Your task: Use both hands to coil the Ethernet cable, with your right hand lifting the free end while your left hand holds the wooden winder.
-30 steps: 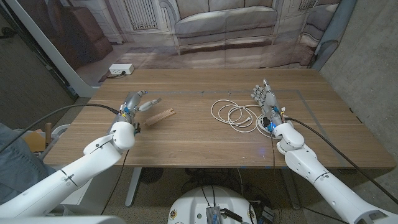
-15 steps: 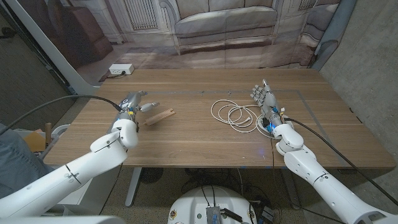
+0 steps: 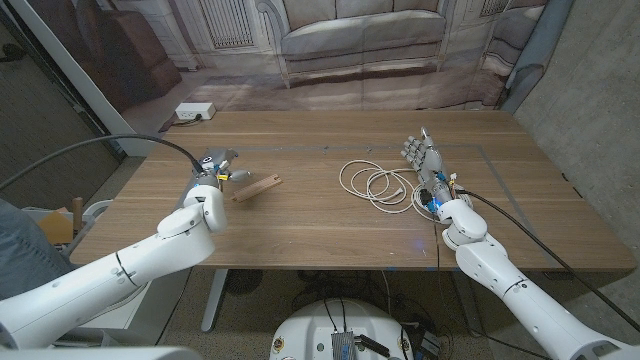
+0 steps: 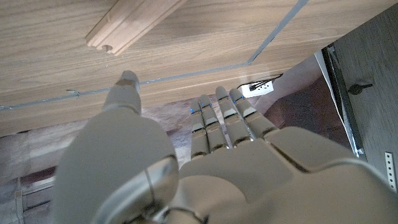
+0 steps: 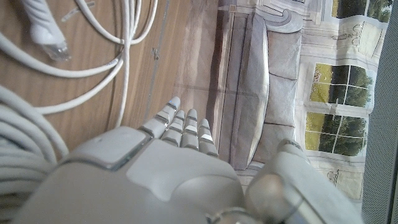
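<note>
- Wooden surface [image 3: 300, 225] carries both task items.
- I see the wooden winder [image 3: 257, 188] lying just beside my left hand [image 3: 216, 166], fingers apart, grasping nothing.
- Ethernet cable [image 3: 378, 184] lies loosely looped beside my right hand [image 3: 424, 155], likewise released, fingers extended.

A wide stretch of bare tabletop [image 3: 310, 220] lies between the wooden winder [image 3: 257, 187] and the loose white Ethernet cable [image 3: 375, 183]. The left hand [image 3: 215, 166] sits just beside the winder, with bare wood between them. The right hand [image 3: 425, 155] stands close beside the cable loops. A white power strip [image 3: 194, 112] lies on the tabletop's far left corner.
</note>
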Tool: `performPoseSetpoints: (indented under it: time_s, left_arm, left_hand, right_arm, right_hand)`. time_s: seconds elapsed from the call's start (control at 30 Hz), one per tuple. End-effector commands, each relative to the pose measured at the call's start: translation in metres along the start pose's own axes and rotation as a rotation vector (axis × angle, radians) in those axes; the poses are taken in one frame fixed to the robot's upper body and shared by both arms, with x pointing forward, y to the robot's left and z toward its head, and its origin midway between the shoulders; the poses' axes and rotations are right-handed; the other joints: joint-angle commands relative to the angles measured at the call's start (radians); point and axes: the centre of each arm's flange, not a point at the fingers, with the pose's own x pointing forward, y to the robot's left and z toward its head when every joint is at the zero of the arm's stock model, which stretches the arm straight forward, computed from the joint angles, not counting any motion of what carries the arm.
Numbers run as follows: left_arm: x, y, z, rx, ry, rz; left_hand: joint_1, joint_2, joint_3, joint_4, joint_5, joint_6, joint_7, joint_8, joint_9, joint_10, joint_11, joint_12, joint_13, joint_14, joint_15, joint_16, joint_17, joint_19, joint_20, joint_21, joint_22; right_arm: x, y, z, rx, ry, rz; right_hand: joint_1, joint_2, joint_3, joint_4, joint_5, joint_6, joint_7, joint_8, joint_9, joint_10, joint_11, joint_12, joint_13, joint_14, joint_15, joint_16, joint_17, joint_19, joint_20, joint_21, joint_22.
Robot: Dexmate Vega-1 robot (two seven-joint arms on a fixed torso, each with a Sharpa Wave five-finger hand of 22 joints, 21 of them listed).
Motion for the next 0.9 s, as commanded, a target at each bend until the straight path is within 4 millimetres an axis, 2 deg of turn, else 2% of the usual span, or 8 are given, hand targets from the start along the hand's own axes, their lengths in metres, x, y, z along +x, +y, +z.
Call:
performPoseSetpoints:
  time_s: [0.03,0.17,0.23,0.3,0.4,0.9]
  left_arm:
    - [0.002,-0.001,0.006,0.130,0.028,-0.059]
    - [0.003,-0.003,0.011,0.184,0.037,-0.072]
    - [0.003,-0.004,0.014,0.220,0.044,-0.085]
    - [0.003,-0.005,0.016,0.245,0.047,-0.094]
    - [0.005,-0.006,0.018,0.268,0.049,-0.122]
    - [0.007,-0.021,0.027,0.273,0.034,-0.189]
  left_hand:
    - [0.010,0.002,0.007,-0.003,0.000,0.012,-0.002,0.001,0.005,0.011,-0.004,-0.001,0.002,0.014,0.002,0.000,0.003,0.015,0.004,0.007,0.003]
    - [0.023,0.008,0.011,-0.004,-0.001,0.005,-0.001,-0.004,0.006,0.003,-0.003,-0.008,0.003,0.008,0.003,-0.005,0.005,0.017,0.010,0.007,0.003]
    - [0.082,0.039,0.036,-0.013,-0.003,-0.019,0.000,-0.020,0.007,-0.019,-0.008,-0.025,0.006,-0.004,0.003,-0.016,0.010,0.005,0.025,0.000,0.004]
    - [0.126,0.054,0.051,-0.018,-0.006,-0.044,0.004,-0.035,0.009,-0.034,0.003,-0.036,0.008,-0.016,0.008,-0.024,0.013,-0.009,0.034,-0.008,0.005]
    - [0.154,0.055,0.056,-0.019,-0.009,-0.058,-0.002,-0.044,0.010,-0.056,0.000,-0.048,0.010,-0.035,0.009,-0.035,0.014,-0.021,0.038,-0.014,0.006]
    - [0.161,0.053,0.050,-0.003,-0.018,-0.018,-0.006,-0.033,0.011,-0.033,-0.002,-0.043,0.013,-0.022,0.007,-0.032,0.017,-0.017,0.036,-0.014,0.007]
  right_arm:
    - [-0.003,0.005,-0.002,0.007,0.006,-0.005]
    - [-0.004,0.005,-0.001,0.008,0.009,-0.007]
    - [-0.004,0.006,-0.001,0.009,0.014,-0.007]
    - [-0.005,0.006,-0.001,0.014,0.016,-0.006]
    - [-0.005,0.007,-0.001,0.018,0.015,-0.007]
    - [-0.007,0.005,-0.001,0.011,0.021,-0.003]
  right_hand:
    - [0.006,0.003,0.001,-0.003,0.001,0.007,0.005,0.004,0.003,0.008,-0.001,0.004,0.003,0.010,0.005,0.005,0.004,0.007,-0.005,-0.002,0.003]
    - [0.006,0.004,0.001,-0.004,0.000,0.011,0.005,0.006,0.003,0.009,0.000,0.004,0.003,0.012,0.006,0.005,0.004,0.007,-0.004,-0.003,0.003]
    - [0.006,0.004,0.001,-0.004,0.000,0.012,0.006,0.006,0.003,0.009,0.000,0.004,0.003,0.012,0.006,0.005,0.004,0.007,-0.004,-0.003,0.003]
    - [0.008,0.006,0.002,-0.005,0.000,0.015,0.005,0.007,0.003,0.010,-0.001,0.004,0.003,0.012,0.006,0.005,0.004,0.008,-0.003,-0.003,0.003]
    - [0.010,0.009,0.003,-0.006,0.000,0.018,0.007,0.008,0.003,0.011,0.000,0.005,0.003,0.015,0.007,0.006,0.004,0.009,-0.003,-0.004,0.003]
    - [0.016,0.015,0.006,-0.010,-0.002,0.023,0.008,0.008,0.003,0.011,0.003,0.004,0.003,0.016,0.009,0.005,0.003,0.010,-0.002,-0.008,0.004]
